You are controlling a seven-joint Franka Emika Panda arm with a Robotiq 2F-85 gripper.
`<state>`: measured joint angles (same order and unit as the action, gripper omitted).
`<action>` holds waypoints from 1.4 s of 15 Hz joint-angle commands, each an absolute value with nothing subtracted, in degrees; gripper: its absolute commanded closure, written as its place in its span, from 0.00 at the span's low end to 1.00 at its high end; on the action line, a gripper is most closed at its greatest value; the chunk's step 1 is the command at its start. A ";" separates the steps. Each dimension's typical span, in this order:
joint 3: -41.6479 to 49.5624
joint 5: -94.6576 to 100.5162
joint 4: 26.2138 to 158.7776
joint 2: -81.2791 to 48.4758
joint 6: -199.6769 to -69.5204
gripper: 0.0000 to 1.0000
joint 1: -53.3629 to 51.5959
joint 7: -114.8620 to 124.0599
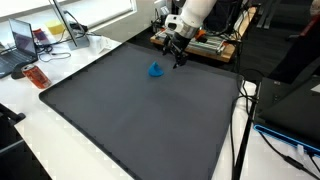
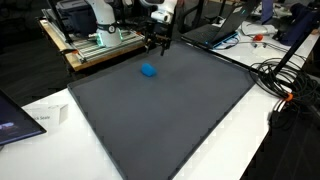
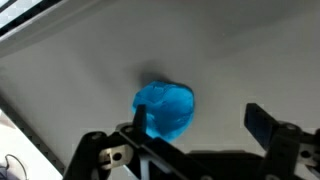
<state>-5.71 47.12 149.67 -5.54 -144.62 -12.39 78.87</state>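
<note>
Up close in the wrist view: gripper (image 3: 200,125) hanging over a blue lump (image 3: 165,108), fingers (image 3: 262,122) spread wide, pinching nothing. Off-centre, that lump, crowding 1 finger and well clear of the other. Lying on a dark mat (image 3: 90,60), near the far edge. Same story in both exterior views: gripper (image 1: 180,62) (image 2: 160,48) up in the air, just beside and above the lump (image 1: 157,70) (image 2: 148,70), not touching.

Main risk, by the look of it: on a straight descent with that offset, landing 1 fingertip on top of the lump instead of beside it, squashing it or nudging it aside. Looks soft and crumpled too, so likely to slip from a shallow pinch or drag across the mat.

Nothing standing between fingers and lump. Just past the far edge, a wooden bench (image 2: 95,50) loaded with gear, close behind the arm, worth minding on any backward swing. Further off, a laptop (image 1: 25,40) and a red thing (image 1: 38,77) on the white table (image 1: 40,130), plus cables (image 2: 285,85) along 1 side, all well apart.
</note>
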 commanded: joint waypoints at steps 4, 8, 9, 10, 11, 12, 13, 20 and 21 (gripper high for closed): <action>-3.78 62.96 156.07 -0.69 -149.67 0.00 -11.04 88.73; -2.26 69.80 157.67 0.96 -152.06 0.00 -9.94 91.37; -1.84 71.02 157.93 1.28 -152.71 0.00 -9.61 91.65; -1.41 72.12 158.15 1.55 -153.23 0.00 -9.29 91.51; -0.97 73.17 158.38 1.80 -154.14 0.00 -8.94 91.10; -0.62 73.59 158.49 1.77 -154.54 0.00 -8.58 90.26; -0.19 74.14 158.64 1.72 -155.39 0.00 -8.15 89.49; 2.85 78.22 157.22 -0.51 -160.98 0.00 -5.24 82.13; 3.43 78.75 157.22 -0.61 -162.21 0.00 -4.69 80.42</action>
